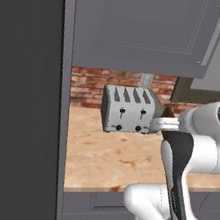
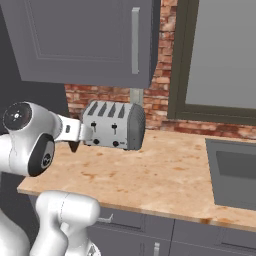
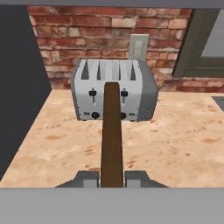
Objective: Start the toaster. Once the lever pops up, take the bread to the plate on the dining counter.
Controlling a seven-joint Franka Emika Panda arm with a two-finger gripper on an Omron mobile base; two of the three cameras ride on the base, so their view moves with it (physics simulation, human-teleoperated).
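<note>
I am holding the bread (image 3: 112, 131), a thick dark brown slice seen edge-on, clamped between my two fingertips (image 3: 90, 178) so that it stands up from my gripper (image 3: 112, 179) and points toward the toaster. In the hand view it crosses the middle of the toaster's front, between the two levers. From the left base view only a dark corner of the bread (image 1: 167, 113) shows, just right of the toaster and above the counter.

The toaster (image 3: 114, 89) is a boxy silver four-slot model standing near the back edge of the counter (image 3: 175, 140), close to the brick wall (image 3: 87, 39). Its two black slider levers (image 3: 92, 92) sit high on the front, with two black knobs (image 3: 94, 115) below them. The slots on top look empty.

The counter is a tan mottled top over grey cabinets. Behind the toaster a pale wall outlet (image 3: 137, 47) is set in the brick. A grey upper cabinet (image 1: 141, 26) hangs above. To the right is a dark-framed window (image 2: 215, 60), and a sink (image 2: 232, 172) is let into the counter's right end. A tall dark panel (image 1: 18, 96) borders the counter's left edge.
</note>
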